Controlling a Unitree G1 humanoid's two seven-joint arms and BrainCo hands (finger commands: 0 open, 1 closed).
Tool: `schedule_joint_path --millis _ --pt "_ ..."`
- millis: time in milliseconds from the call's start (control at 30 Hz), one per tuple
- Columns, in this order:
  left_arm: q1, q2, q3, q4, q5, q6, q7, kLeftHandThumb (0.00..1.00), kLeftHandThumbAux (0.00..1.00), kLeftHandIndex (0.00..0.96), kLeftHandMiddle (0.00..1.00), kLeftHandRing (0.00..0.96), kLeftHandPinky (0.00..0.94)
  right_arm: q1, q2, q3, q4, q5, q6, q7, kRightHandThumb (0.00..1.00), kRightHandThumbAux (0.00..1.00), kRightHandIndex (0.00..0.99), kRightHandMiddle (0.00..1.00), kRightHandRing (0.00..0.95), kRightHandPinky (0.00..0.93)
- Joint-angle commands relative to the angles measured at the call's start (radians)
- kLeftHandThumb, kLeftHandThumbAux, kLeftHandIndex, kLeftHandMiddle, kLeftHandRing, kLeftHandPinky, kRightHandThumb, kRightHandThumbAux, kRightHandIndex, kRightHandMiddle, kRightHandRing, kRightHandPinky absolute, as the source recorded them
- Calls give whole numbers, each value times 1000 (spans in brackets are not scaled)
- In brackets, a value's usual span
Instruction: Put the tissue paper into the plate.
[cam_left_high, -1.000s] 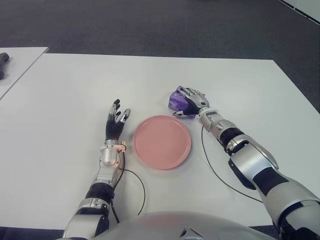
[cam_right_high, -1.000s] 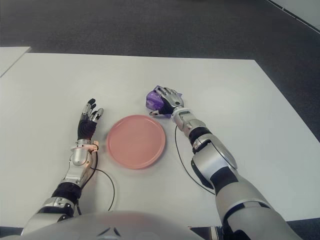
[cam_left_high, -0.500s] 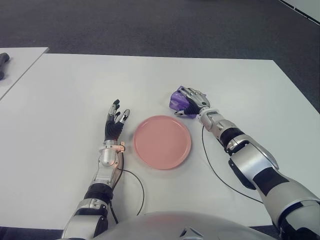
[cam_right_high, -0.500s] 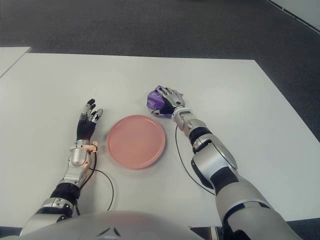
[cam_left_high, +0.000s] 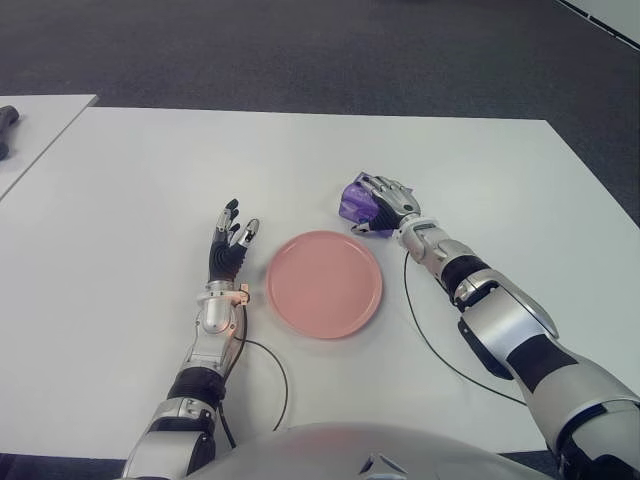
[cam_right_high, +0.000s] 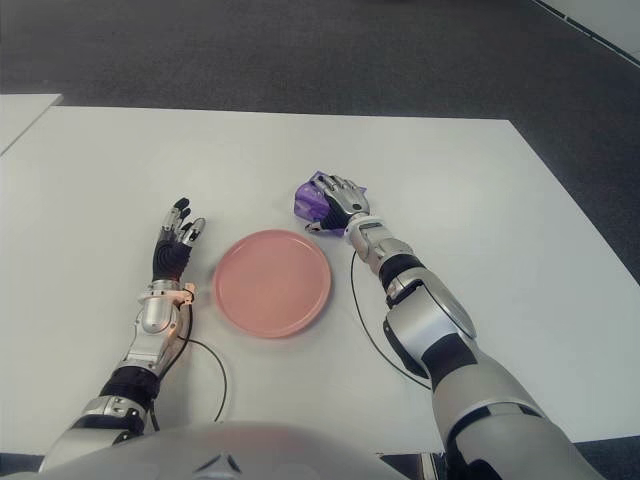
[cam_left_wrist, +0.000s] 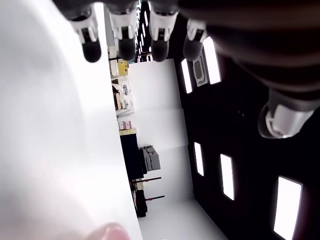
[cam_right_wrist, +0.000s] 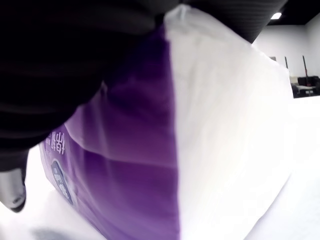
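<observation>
A purple and white tissue pack (cam_left_high: 354, 203) lies on the white table (cam_left_high: 150, 180), just beyond the right rim of the pink plate (cam_left_high: 324, 283). My right hand (cam_left_high: 383, 207) covers the pack from above, its fingers still spread open over it. In the right wrist view the tissue pack (cam_right_wrist: 165, 150) fills the picture, pressed against the palm. The plate holds nothing. My left hand (cam_left_high: 229, 245) shows left of the plate, fingers spread and holding nothing.
A black cable (cam_left_high: 430, 345) runs over the table from my right wrist, and another loops by my left forearm (cam_left_high: 270, 375). A second white table (cam_left_high: 30, 130) stands at the far left with a dark object (cam_left_high: 6, 120) on it.
My right hand and the tissue pack have barely shifted. The left hand stays where it was.
</observation>
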Motion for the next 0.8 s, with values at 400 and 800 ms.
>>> schedule_joint_path --millis 400,800 --pt "43 1 -4 21 17 3 2 0 410 0 0 0 0 96 -13 36 48 -29 23 51 0 611 0 0 0 0" --pt "49 -7 -4 12 12 0 0 0 412 0 0 0 0 101 -19 41 48 -28 17 49 3 619 0 0 0 0"
